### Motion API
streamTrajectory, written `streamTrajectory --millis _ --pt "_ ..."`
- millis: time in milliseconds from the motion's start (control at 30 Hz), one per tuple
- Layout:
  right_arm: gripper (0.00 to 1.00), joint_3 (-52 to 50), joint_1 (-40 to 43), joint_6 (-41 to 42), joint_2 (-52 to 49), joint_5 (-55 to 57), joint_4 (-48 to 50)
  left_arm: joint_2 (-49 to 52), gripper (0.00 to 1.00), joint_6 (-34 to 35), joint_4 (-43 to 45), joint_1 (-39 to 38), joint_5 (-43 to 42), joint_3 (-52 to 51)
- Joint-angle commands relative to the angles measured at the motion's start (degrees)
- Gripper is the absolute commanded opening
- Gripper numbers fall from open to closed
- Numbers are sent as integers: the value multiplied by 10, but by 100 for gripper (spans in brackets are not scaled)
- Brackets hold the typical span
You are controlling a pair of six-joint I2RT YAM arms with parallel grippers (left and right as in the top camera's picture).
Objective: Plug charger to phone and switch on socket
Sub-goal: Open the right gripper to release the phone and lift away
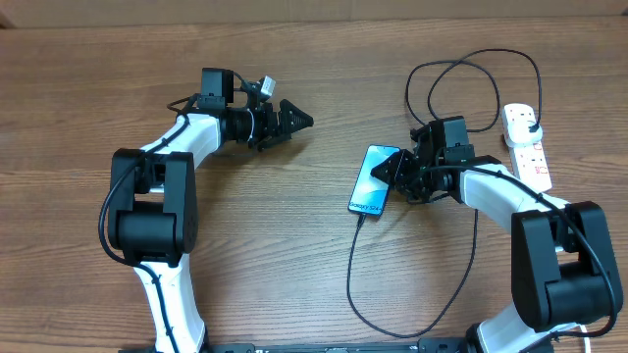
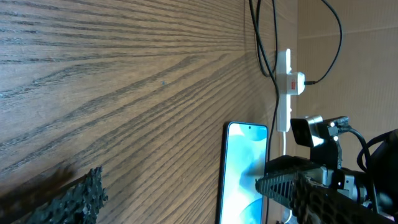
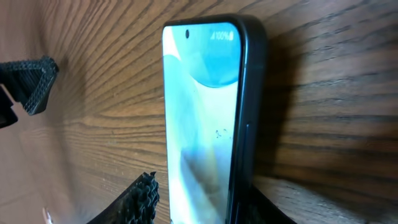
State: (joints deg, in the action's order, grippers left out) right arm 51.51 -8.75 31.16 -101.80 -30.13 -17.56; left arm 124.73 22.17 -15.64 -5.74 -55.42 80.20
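Note:
The phone (image 1: 372,180) lies on the wooden table with its light blue screen lit. My right gripper (image 1: 394,174) straddles its upper right part. In the right wrist view the phone (image 3: 202,106) stands between the jaws of the right gripper (image 3: 205,190); the left fingertip (image 3: 144,194) is a small gap off the screen and the other finger lies against the dark edge. The charger cable (image 1: 350,284) meets the phone's lower end, loops along the front and runs up to the white adapter (image 1: 531,126) on the white socket (image 1: 530,157). My left gripper (image 1: 297,120) is wide open and empty, far to the left.
The cable (image 1: 471,61) makes a second loop behind the right arm, near the socket. In the left wrist view the phone (image 2: 242,174), the socket (image 2: 284,99) and the cable (image 2: 266,50) lie far ahead of the left gripper (image 2: 186,199).

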Motion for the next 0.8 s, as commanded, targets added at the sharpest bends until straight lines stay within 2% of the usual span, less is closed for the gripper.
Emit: streamTrajectory --millis 0,600,767 --pt "40 -3 -3 10 7 18 5 -3 100 -3 -2 1 4 2" --pt "48 -3 -3 10 7 53 5 -3 100 -3 -2 1 4 2" --pt "53 -4 -3 10 7 53 5 -3 100 -3 -2 1 4 2"
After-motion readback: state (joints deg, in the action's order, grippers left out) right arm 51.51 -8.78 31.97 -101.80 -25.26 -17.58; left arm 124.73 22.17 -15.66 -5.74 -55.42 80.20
